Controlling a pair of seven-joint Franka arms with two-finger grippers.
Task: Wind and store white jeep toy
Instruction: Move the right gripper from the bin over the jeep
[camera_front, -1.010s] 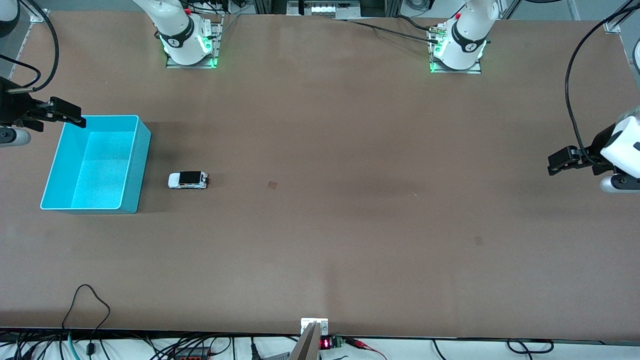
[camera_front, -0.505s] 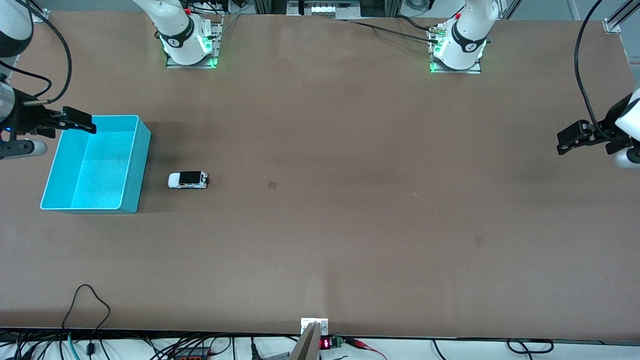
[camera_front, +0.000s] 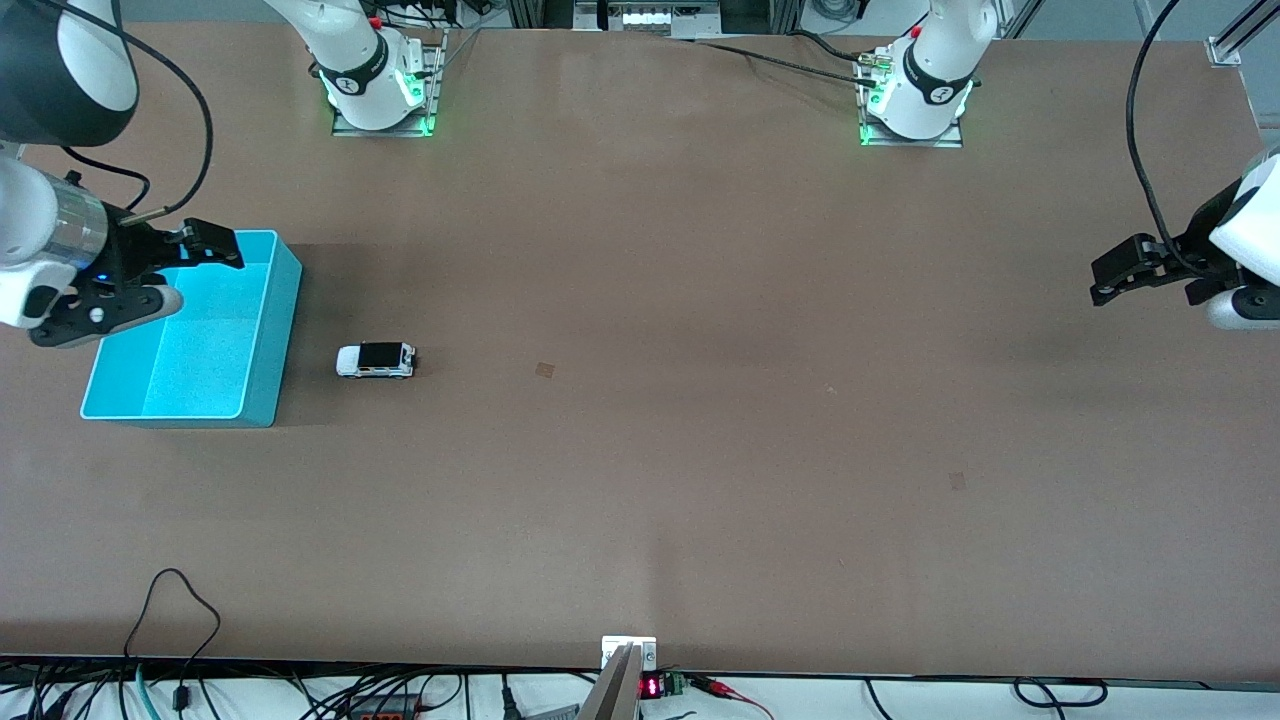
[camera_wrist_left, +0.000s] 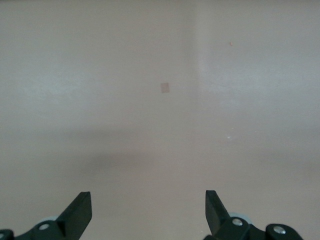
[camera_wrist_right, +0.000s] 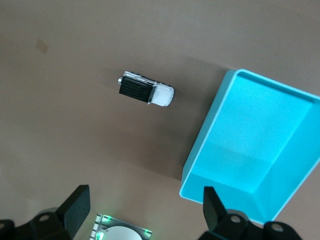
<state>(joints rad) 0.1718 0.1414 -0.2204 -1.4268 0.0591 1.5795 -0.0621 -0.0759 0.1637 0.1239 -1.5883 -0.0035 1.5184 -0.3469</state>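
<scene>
Right gripper (camera_front: 215, 245), now advanced over the open turquoise plastic bin (camera_front: 262, 385), jaws wide and empty, nears the small white jeep toy (camera_front: 376, 360); left gripper (camera_front: 1122, 276) waits, likewise.

Turquoise bin (camera_front: 262, 330) on brown table (camera_front: 700, 400)

The tabletop (camera_front: 700, 400) lies bare around the jeep (camera_front: 376, 360) on every side but one: the bin (camera_front: 262, 330) stands near it toward the right arm's end, its tall wall the only obstacle, with a strip of bare tabletop between them. The right gripper (camera_front: 205, 243) hangs over the bin's rim, jaws wide and empty. The left gripper (camera_front: 1112, 283), jaws wide, is over bare tabletop at the left arm's end, well apart from both.
</scene>
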